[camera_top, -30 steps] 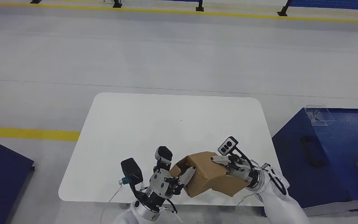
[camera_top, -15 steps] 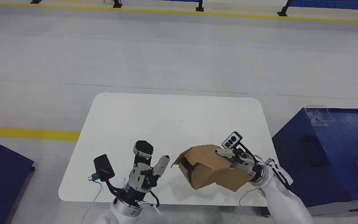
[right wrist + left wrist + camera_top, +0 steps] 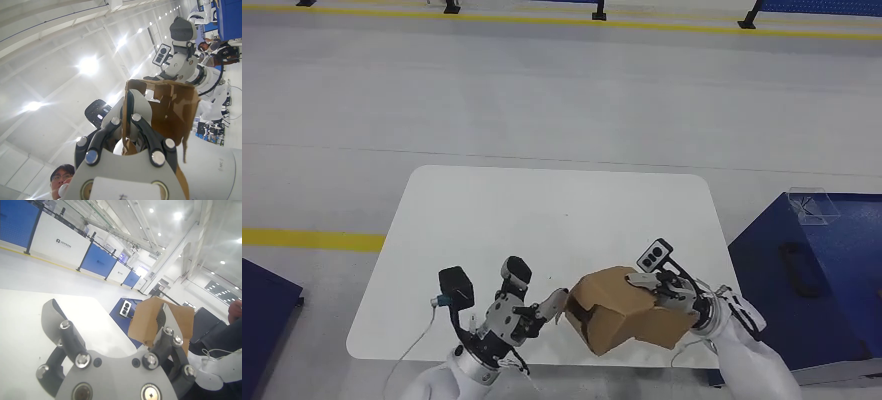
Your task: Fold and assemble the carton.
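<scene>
Top view: right end effector [image 3: 650, 285] clamps the brown, partly folded carton [image 3: 622, 312]; left end effector [image 3: 534, 286] gapes wide.

Beside my white desk [image 3: 542, 220] stands a blue cabinet [image 3: 832, 290] with a small clear box [image 3: 812, 205] on its top, and a yellow line [image 3: 312, 240] crosses the floor.

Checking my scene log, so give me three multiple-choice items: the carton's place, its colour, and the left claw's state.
1. The carton is: A) at the table's far left corner; B) by its near right corner; C) on the floor.
2. Carton colour: A) white; B) blue; C) brown.
3. The left claw is: A) open; B) shut on the carton; C) shut on nothing.
Key: 1 B, the top view shows it there; 2 C, plain cardboard; 3 A, spread wide in the left wrist view.
</scene>
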{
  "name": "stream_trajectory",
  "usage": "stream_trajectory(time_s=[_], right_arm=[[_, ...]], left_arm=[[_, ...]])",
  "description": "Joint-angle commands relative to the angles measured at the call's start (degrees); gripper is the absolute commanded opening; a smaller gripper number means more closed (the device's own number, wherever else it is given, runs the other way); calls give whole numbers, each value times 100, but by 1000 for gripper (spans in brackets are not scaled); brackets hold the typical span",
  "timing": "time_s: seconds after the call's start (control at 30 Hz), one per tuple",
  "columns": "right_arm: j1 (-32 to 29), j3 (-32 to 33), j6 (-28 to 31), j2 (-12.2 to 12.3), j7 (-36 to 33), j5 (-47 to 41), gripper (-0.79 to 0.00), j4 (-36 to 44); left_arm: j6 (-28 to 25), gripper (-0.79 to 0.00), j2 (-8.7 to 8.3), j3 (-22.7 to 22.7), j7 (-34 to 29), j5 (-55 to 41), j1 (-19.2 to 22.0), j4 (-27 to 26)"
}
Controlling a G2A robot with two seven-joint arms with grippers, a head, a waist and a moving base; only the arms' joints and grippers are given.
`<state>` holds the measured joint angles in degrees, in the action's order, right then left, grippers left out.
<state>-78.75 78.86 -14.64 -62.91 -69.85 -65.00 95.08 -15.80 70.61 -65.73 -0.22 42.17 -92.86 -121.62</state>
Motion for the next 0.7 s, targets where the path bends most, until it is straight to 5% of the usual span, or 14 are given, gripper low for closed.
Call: stream_trajectory(time_s=[0.0,0.47,0.67], right_arm=[[2,-14,13,-2,10,14,-785,-2],[30,4,108,-5,91,20,-785,-102],[32,50,146,2,154,80,-785,-141]], left_arm=[[-37,0,-2,46,-130,19,7,-30],[346,0,34,22,54,-102,52,4],[66,0,24,-38,137,-178,-39,-59]])
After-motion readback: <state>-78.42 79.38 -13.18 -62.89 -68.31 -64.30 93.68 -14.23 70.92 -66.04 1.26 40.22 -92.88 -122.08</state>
